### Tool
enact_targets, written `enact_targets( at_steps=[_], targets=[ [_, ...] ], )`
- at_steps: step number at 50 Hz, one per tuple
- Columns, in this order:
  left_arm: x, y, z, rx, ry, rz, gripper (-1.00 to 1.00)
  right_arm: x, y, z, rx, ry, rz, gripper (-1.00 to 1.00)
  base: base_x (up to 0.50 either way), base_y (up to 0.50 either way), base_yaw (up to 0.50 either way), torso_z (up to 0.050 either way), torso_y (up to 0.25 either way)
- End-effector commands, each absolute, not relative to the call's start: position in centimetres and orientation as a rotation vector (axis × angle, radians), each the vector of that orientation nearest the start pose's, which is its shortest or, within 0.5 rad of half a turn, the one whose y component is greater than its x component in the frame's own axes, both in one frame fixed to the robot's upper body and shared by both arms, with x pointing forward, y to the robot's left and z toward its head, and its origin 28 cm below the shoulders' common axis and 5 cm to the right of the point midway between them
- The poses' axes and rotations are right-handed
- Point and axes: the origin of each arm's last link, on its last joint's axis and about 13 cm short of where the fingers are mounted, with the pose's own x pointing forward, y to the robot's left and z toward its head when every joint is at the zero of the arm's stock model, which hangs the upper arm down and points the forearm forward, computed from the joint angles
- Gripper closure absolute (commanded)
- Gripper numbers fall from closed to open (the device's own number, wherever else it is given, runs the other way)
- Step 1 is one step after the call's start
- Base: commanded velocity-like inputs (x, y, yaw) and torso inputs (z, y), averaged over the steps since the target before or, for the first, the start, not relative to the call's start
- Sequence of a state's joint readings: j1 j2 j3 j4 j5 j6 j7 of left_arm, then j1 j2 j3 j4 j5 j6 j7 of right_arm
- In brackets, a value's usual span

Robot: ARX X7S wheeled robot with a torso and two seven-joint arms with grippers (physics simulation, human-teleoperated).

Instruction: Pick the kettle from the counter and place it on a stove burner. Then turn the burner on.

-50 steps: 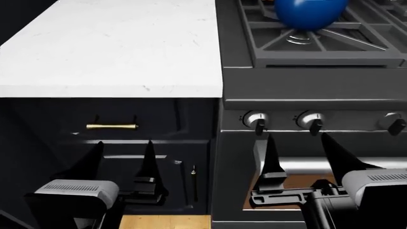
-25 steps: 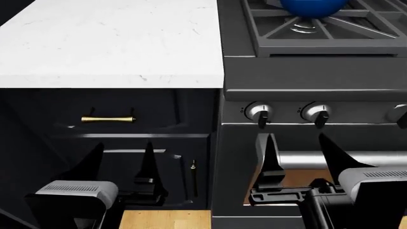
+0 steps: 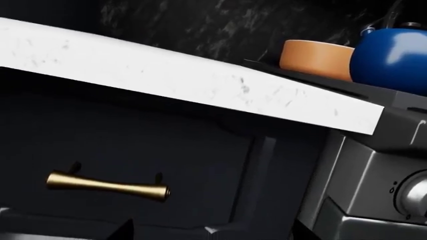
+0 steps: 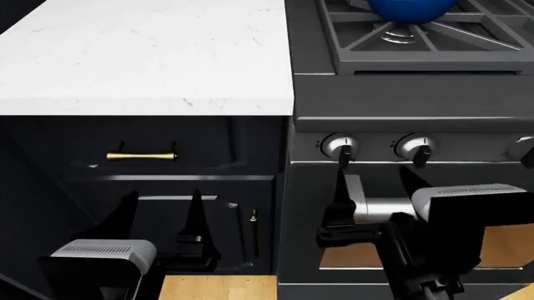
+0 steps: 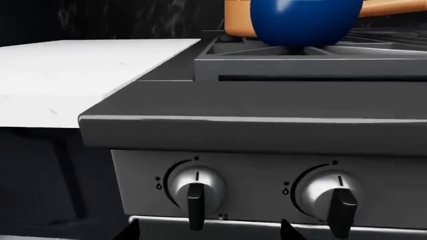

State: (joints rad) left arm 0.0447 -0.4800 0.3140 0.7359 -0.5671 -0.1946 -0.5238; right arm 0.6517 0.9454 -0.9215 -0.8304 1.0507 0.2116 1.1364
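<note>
The blue kettle (image 4: 409, 7) stands on a front stove burner (image 4: 399, 34), on the dark grate; only its lower body shows in the head view. It also shows in the right wrist view (image 5: 303, 20) and the left wrist view (image 3: 390, 60). The white counter (image 4: 150, 56) lies left of the stove and is bare. My right gripper (image 4: 374, 187) is open and empty, just below the leftmost stove knob (image 4: 341, 150), which lies between its fingertips in the right wrist view (image 5: 195, 186). My left gripper (image 4: 162, 215) is open and empty, low in front of the navy cabinet.
A second knob (image 4: 414, 150) and a third (image 4: 521, 150) sit on the stove front. An orange saucepan (image 5: 237, 20) stands behind the kettle. A brass drawer handle (image 4: 142, 155) is on the cabinet. The oven door handle bar (image 4: 384, 209) lies behind my right gripper.
My right gripper has risen from in front of the oven door to just below the leftmost knob. The head view tilted down a little earlier, then held. The left gripper has not moved.
</note>
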Motion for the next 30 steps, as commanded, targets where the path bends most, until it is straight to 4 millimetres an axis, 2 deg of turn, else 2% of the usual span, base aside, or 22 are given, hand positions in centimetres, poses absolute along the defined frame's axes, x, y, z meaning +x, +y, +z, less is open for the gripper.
enact_targets(
  at_steps=[1,30],
  targets=[
    [16.1,19.8,12.6,-0.212,-0.196,-0.113,-1.0,18.3,-9.2,18.2,0.003,-0.022,0.085,-1.0,0.0,0.0,0.0,0.0,0.0],
    [16.3,19.9,12.2,-0.221,-0.185,-0.107,-1.0,20.7,-8.2,17.1,0.004,0.019,0.124,-1.0,0.0,0.0,0.0,0.0,0.0]
  ],
)
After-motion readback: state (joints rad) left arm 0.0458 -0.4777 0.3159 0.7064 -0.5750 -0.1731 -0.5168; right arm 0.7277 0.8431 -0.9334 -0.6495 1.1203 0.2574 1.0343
